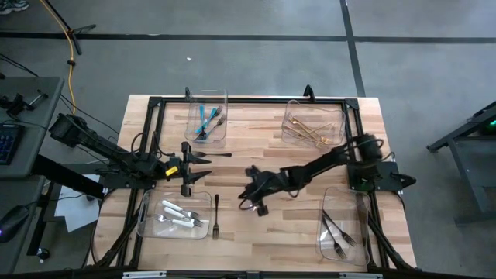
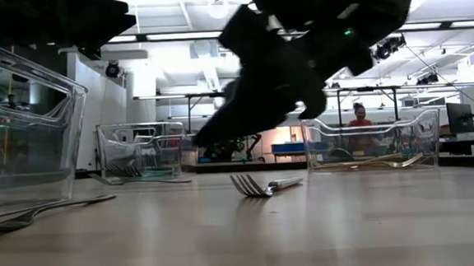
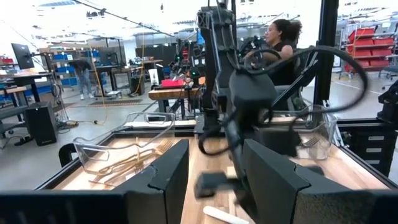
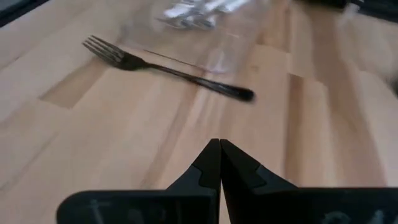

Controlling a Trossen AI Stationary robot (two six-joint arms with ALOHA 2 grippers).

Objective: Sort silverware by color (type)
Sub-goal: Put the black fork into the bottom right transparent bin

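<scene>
High view: right gripper (image 1: 249, 194) closed, empty, near dark fork (image 1: 217, 215) on table; left gripper (image 1: 203, 167) parted, empty.

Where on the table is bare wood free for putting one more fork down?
Free: the near edge strip between the white-handled bin and the dark-fork bin, and between the teal bin and the gold bin. Crowded: the middle, with the dark fork and the right gripper.
</scene>
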